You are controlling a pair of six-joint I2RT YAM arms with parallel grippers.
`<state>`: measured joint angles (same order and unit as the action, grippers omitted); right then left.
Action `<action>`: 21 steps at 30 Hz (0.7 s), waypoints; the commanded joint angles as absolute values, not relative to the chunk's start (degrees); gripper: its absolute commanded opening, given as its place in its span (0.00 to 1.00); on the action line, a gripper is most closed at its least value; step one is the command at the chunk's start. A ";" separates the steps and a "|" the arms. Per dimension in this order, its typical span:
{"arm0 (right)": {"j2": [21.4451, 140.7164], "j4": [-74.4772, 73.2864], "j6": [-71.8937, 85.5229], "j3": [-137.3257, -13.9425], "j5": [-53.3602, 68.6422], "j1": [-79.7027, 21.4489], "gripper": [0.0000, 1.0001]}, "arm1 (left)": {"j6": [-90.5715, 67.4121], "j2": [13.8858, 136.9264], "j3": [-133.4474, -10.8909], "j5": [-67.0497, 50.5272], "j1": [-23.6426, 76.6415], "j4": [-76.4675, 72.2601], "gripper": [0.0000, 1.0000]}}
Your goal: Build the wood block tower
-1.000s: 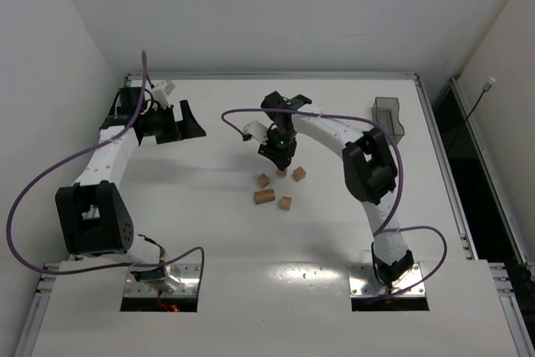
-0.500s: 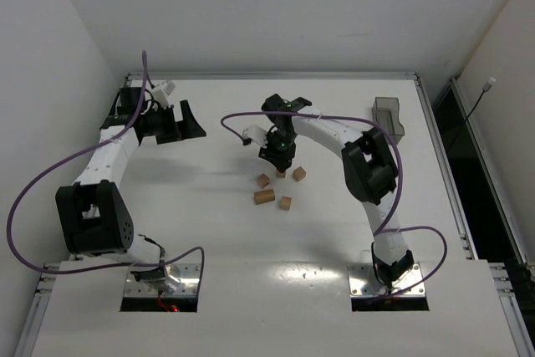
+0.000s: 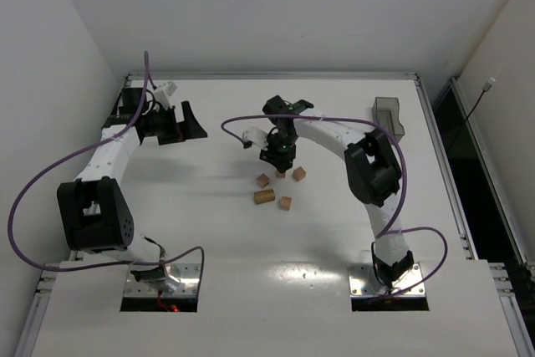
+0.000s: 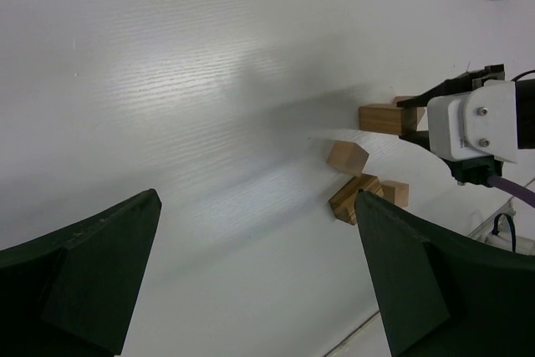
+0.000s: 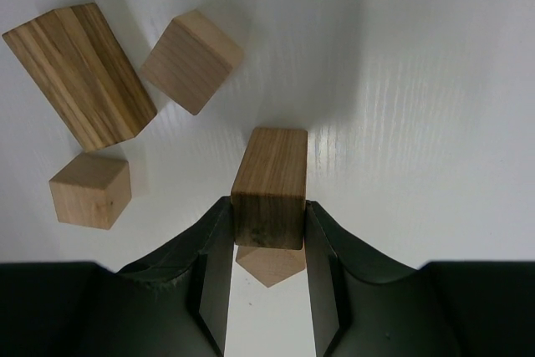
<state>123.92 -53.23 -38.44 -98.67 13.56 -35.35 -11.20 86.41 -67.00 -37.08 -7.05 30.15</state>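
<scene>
My right gripper is shut on an oblong wood block, its jaws pressed on the block's two sides. A cube shows just below the held block, between the fingers. Loose on the table beside them are a longer block and two cubes. In the top view the loose blocks lie clustered mid-table. No stacked tower shows. My left gripper is open and empty at the far left, well away from the blocks.
A dark translucent bin stands at the back right of the table. Purple cables loop from both arms. The table's raised rim runs along the back.
The right wrist has shifted very slightly over the block cluster, still holding its block. The left arm has not moved.
</scene>
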 commanded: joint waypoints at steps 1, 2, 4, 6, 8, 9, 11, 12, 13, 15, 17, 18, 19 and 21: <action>122.08 -51.24 -41.92 -97.29 12.66 -35.33 0.24 | -11.16 86.40 -68.29 -38.23 -6.33 29.00 1.00; 122.08 -51.24 -41.92 -97.29 12.66 -35.33 0.24 | -11.16 86.40 -68.29 -38.23 -6.33 29.00 1.00; 121.47 -51.24 -43.32 -96.77 12.66 -35.33 0.24 | -11.16 86.92 -68.29 -38.23 -6.33 29.00 1.00; 121.46 -50.72 -43.94 -96.16 12.66 -35.33 0.23 | -11.16 86.92 -68.29 -38.23 -6.33 29.00 1.00; 121.46 -50.71 -43.95 -96.15 12.66 -35.33 0.21 | -11.16 86.92 -68.29 -38.23 -6.33 29.00 1.00; 121.46 -50.71 -44.47 -96.67 12.66 -35.33 0.21 | -11.16 86.92 -68.29 -38.23 -6.33 29.00 1.00; 121.46 -50.71 -44.47 -96.68 12.66 -35.33 0.21 | -11.16 86.92 -68.29 -38.23 -6.33 29.00 1.00; 121.46 -50.71 -44.47 -96.68 12.66 -35.33 0.21 | -11.16 86.92 -68.29 -38.75 -6.33 29.00 1.00; 121.46 -50.71 -44.47 -96.68 12.66 -35.33 0.23 | -11.16 86.92 -68.29 -38.76 -6.33 29.00 1.00; 121.99 -50.71 -44.47 -96.68 11.52 -35.33 0.24 | -11.16 86.92 -67.76 -38.76 -6.33 28.48 1.00; 121.99 -50.71 -43.95 -97.21 10.90 -35.33 0.27 | -11.16 86.92 -67.76 -38.76 -6.33 28.48 1.00; 121.99 -50.71 -43.95 -97.21 10.38 -35.33 0.29 | -11.16 86.92 -67.76 -38.76 -6.33 28.48 1.00; 121.99 -50.71 -43.95 -97.21 10.37 -35.33 0.32 | -11.16 86.92 -67.76 -38.76 -6.33 28.48 1.00; 121.99 -50.71 -43.42 -97.21 10.37 -35.33 0.36 | -11.16 86.92 -67.76 -38.76 -6.33 28.48 1.00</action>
<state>123.00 -52.16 -42.52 -97.27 12.38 -35.40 -11.20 86.50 -67.00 -37.71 -6.76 29.91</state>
